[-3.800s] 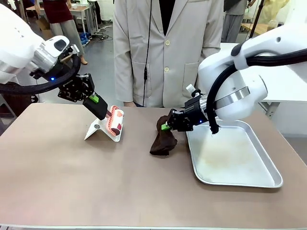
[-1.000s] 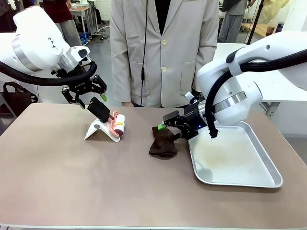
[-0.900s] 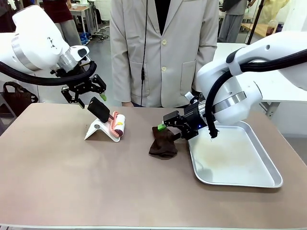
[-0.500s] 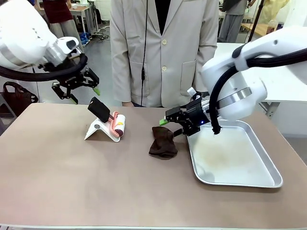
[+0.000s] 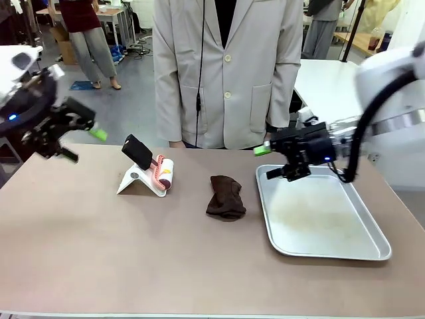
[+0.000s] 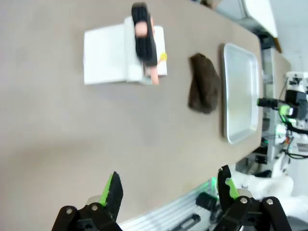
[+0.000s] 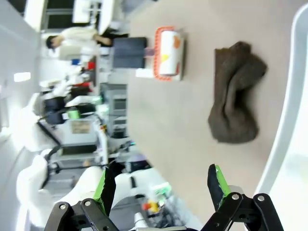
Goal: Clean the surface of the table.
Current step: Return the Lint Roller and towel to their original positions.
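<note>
We're hovering both hands wide open and empty; the crumpled dark brown cloth (image 5: 226,197) is lying mid brownish-taupe desk (image 5: 133,246), at 8 o'clock from our right hand (image 5: 273,163), nearer than our left hand (image 5: 83,145).

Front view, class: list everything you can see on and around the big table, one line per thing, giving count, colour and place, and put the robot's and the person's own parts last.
Large brownish-taupe table: one, matte, spans the view.
Crumpled dark brown cloth: one, table middle, beside the tray.
Shallow silver metal tray: one, right side of the table.
Lint roller with black handle on a white stand: one, pink-and-white roll, left of the cloth.
Left gripper: one, black with green pads, jaws open, above the table's left edge.
Right gripper: one, black with green pads, jaws open, over the tray's far left corner.
Person in a light beige coat: one, standing at the far side.
</note>
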{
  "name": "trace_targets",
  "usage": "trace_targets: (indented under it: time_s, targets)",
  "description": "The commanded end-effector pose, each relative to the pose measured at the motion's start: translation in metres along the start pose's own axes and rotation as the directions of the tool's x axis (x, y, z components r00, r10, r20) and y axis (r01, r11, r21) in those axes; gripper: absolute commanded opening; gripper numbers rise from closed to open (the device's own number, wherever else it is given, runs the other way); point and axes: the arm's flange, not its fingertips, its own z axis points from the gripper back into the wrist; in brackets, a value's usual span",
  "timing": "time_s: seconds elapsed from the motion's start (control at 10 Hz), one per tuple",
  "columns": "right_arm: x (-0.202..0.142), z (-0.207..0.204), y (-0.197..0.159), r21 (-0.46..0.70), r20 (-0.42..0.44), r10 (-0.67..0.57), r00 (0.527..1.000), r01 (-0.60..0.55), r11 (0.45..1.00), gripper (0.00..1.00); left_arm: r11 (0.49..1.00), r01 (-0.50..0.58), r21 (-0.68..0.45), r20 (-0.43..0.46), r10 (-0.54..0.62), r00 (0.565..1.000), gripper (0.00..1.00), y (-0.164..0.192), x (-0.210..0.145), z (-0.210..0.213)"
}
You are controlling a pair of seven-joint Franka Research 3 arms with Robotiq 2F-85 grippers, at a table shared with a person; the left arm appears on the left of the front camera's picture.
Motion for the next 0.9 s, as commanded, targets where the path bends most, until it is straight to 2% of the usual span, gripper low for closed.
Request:
trace_targets:
  time_s: [0.0,0.2,0.3,0.4,0.5,0.7,0.8]
  targets:
    - [-0.012,0.038,-0.008,0.106,-0.045,-0.028,0.999,0.032,0.994,1.00,0.995,-0.012,-0.097,-0.007,0.011,1.000,1.00,0.040,-0.022,0.011]
    - [-0.020,0.072,-0.022,0.214,-0.110,-0.044,0.993,0.067,0.975,1.00,0.976,-0.100,-0.193,-0.034,0.095,0.995,1.00,0.085,-0.022,0.013]
    - [-0.022,0.090,-0.034,0.265,-0.144,-0.039,0.989,0.077,0.961,1.00,0.955,-0.121,-0.272,-0.044,0.113,0.993,1.00,0.107,-0.017,0.014]
    - [-0.026,0.106,-0.044,0.286,-0.141,-0.051,0.989,0.090,0.954,1.00,0.931,-0.114,-0.346,-0.027,0.111,0.993,1.00,0.123,-0.013,0.018]
    - [-0.032,0.122,-0.054,0.337,-0.124,-0.037,0.992,0.077,0.938,1.00,0.901,-0.064,-0.428,-0.056,0.044,0.997,1.00,0.140,-0.010,0.022]
    - [-0.046,0.145,-0.068,0.392,-0.041,-0.006,0.999,0.022,0.920,1.00,0.839,-0.053,-0.542,0.011,0.071,0.997,1.00,0.171,-0.004,0.028]
    - [-0.046,0.143,-0.072,0.377,-0.010,-0.005,1.000,0.008,0.926,1.00,0.806,-0.030,-0.592,0.061,0.082,0.995,1.00,0.179,0.000,0.029]
